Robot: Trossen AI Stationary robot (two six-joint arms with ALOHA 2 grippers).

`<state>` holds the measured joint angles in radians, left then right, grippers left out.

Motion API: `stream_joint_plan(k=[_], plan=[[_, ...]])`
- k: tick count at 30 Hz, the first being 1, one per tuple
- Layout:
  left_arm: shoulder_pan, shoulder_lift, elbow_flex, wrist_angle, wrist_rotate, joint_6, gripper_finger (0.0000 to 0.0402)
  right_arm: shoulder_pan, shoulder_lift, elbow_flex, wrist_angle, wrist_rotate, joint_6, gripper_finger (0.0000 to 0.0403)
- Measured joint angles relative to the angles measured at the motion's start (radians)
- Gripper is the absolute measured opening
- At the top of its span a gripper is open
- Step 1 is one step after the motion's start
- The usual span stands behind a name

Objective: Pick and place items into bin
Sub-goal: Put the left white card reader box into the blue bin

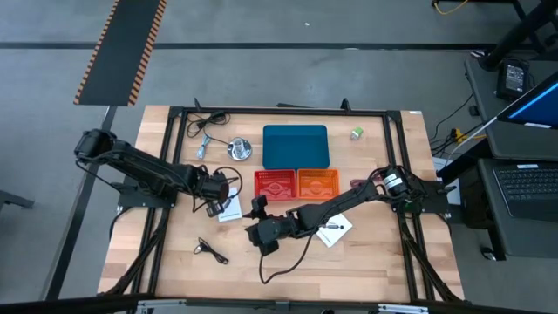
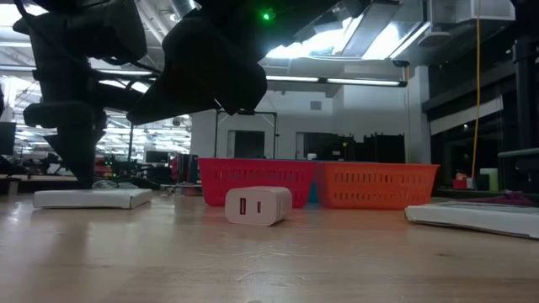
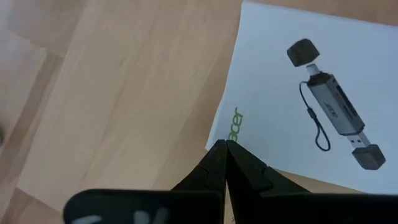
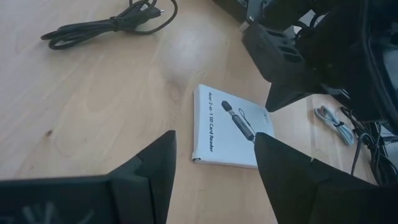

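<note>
Two white square cards are lying on the table, each printed with a dark pen-like card reader with a loop strap and cap. The first card [image 1: 229, 208] is sitting toward the left of the table's middle; green lettering runs along one edge, and side text reads "SD Card Reader". The second card [image 1: 334, 230] is resting right of centre, nearer the front edge.

Black cables, three counted: one tangle [image 1: 206, 121] near the back-left corner, one small bundle [image 1: 209, 250] toward the front-left, one long lead [image 1: 292, 257] trailing toward the front edge.

One tiny green cube [image 1: 357, 133] is sitting near the back-right corner. One pale charger block [image 2: 258, 205] is lying in front of the baskets.

Bins: one red basket [image 1: 275, 185], one orange basket [image 1: 318, 182], side by side at the table's middle, with one blue tray [image 1: 296, 146] behind them.

Left end effector [image 1: 215, 208] is hovering at the first card's edge, fingers [image 3: 231, 167] pressed together, empty. Right end effector [image 1: 259, 209] is hanging near that card, fingers [image 4: 152, 167] partly open.
</note>
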<state>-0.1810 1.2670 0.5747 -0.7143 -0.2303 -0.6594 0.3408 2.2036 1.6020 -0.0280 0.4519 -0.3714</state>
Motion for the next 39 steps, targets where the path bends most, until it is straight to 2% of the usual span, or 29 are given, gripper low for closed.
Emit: stream_joint_plan(k=[21,30,39], plan=[[0.0,0.064,0.003,0.006,0.0,-0.026,0.0002,-0.002,0.036,-0.001,0.012,0.0,0.0,0.0197],[0.0,0.065,0.002,0.009,0.005,-0.045,0.0002,-0.027,0.048,0.001,0.033,0.002,0.066,0.0197],[0.0,0.066,0.001,0.014,0.016,-0.053,0.0002,-0.036,0.093,0.14,-0.091,0.002,0.106,0.0197]])
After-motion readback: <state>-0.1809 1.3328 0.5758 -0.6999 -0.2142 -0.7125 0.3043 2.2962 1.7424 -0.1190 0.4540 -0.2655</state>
